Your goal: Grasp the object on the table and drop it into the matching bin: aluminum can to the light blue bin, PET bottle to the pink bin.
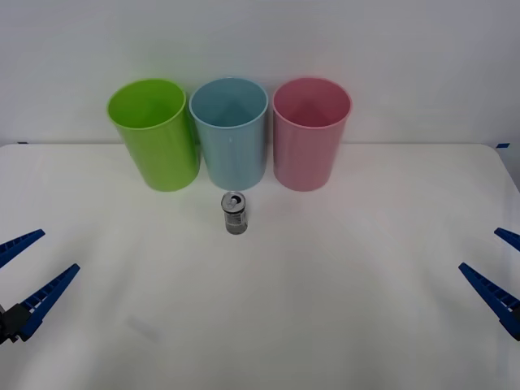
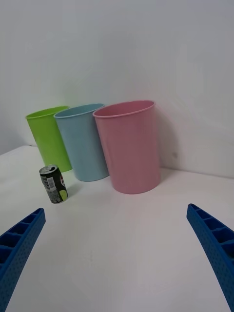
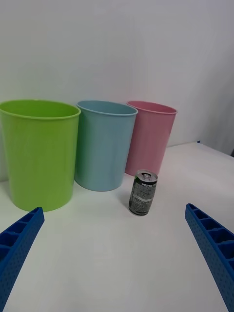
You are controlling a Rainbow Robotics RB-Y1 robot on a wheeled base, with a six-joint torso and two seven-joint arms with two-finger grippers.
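Note:
A small silver-grey aluminum can (image 1: 235,213) (image 2: 53,183) (image 3: 142,192) with a dark label and pull-tab top stands upright on the white table (image 1: 325,309), just in front of the light blue bin (image 1: 230,130) (image 2: 83,141) (image 3: 104,144). The pink bin (image 1: 310,132) (image 2: 130,146) (image 3: 149,136) stands to its right. My left gripper (image 1: 24,272) (image 3: 114,263) hangs open at the table's near left, far from the can. At the near right my right gripper (image 1: 497,272) (image 2: 114,263) is open too, with nothing between its fingers.
A lime green bin (image 1: 154,132) (image 2: 48,136) (image 3: 39,152) stands left of the light blue one; all three line up along the table's far edge against a white wall. Bare tabletop lies between the can and both grippers.

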